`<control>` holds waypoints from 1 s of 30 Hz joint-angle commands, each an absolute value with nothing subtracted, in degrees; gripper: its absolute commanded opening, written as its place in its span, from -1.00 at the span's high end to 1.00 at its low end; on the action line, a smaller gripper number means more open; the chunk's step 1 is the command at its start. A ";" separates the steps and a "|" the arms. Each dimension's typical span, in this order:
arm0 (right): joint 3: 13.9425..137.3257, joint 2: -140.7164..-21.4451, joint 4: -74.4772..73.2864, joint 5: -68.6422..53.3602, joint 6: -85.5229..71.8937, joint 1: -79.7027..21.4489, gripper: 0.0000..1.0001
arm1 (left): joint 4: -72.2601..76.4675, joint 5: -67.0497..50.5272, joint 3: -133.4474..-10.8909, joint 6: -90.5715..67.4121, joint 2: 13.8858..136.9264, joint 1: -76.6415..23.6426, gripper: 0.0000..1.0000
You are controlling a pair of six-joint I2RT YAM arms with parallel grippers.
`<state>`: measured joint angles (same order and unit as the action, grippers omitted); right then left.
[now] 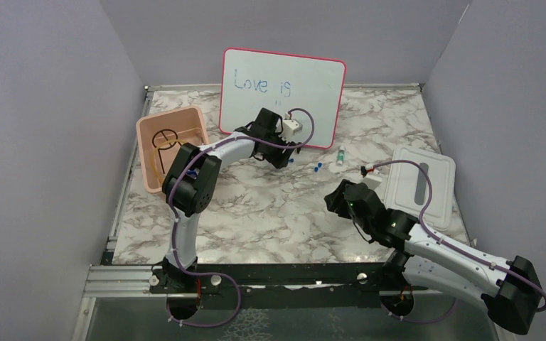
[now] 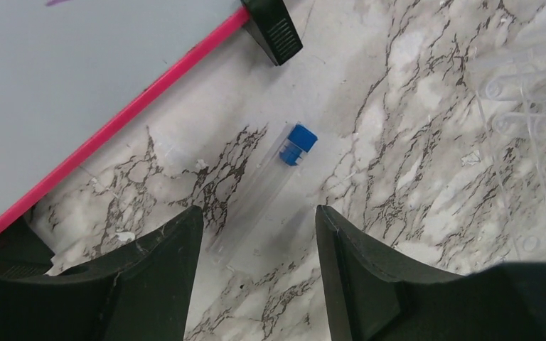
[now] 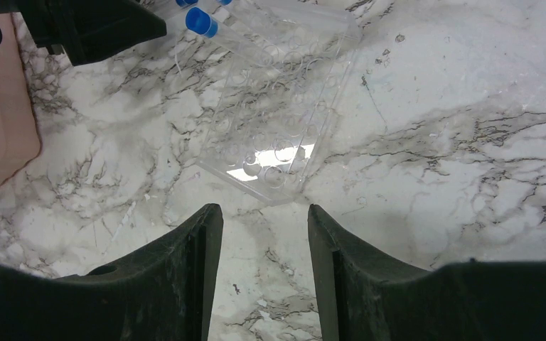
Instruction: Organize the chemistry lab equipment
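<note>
Left jaws: spread wide with nothing held; the clear blue-capped tube (image 2: 263, 192) lies flat on the tabletop (image 2: 412, 142), its bare end between them, and no contact is seen.
Right jaws: parted and empty, held over the tabletop just short of a clear plastic rack (image 3: 284, 92).
Step in hand: judged to be the pick-up of the tube.
Next move: a descent astride the tube and a closing across it are called for; a roll of the round tube is to be guarded against.
Left arm (image 1: 220, 153): stretched forward, bent rightward at the elbow, with the wrist tipped down at the foot of the pink-framed whiteboard (image 1: 282, 96).
Right arm (image 1: 434, 249): kept low, reaching leftward beside the white lid (image 1: 423, 181).
</note>
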<state>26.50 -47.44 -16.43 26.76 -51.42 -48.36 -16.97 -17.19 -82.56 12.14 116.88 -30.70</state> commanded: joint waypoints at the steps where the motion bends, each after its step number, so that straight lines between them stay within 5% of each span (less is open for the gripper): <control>1: 25.97 -46.39 -17.12 27.77 -51.59 -48.23 -0.05 | -19.35 -21.15 -84.78 17.56 119.84 -30.67 -0.23; 6: 25.99 -46.26 -17.14 27.95 -51.64 -48.25 -0.05 | -19.99 -20.35 -85.15 18.36 120.86 -30.67 -0.10; 17: 26.37 -47.98 -14.66 25.86 -51.51 -48.25 -0.04 | -25.68 -16.63 -82.51 19.01 117.79 -33.62 0.71; 30: 28.41 -45.61 -11.14 16.24 -53.64 -48.25 -0.04 | -22.65 -27.13 -78.49 14.18 99.65 -35.90 0.77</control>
<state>26.50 -48.10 -13.78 20.16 -52.05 -48.36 -25.34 -19.38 -80.16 16.91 110.24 -34.79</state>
